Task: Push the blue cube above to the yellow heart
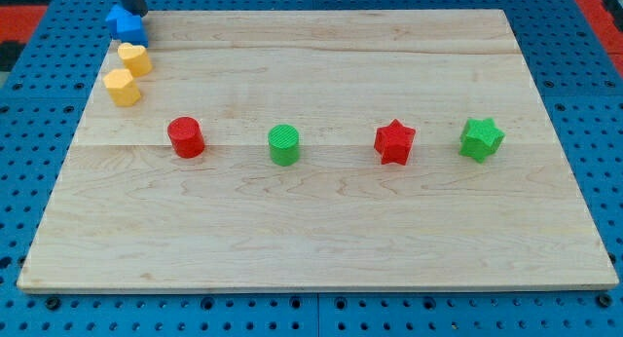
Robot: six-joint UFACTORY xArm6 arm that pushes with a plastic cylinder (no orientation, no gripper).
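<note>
The blue cube [127,25] sits at the board's top left corner, just inside the edge. My tip [133,13] is at the view's top, touching or almost touching the cube's upper side. The yellow heart [133,58] lies just below the blue cube with a narrow gap between them. A second yellow block [123,87], its shape unclear, lies right below the heart and touches it or nearly so.
The wooden board [321,240] lies on a blue pegboard. A red cylinder [185,137], a green cylinder [284,144], a red star [394,141] and a green star [481,138] stand in a row across the middle.
</note>
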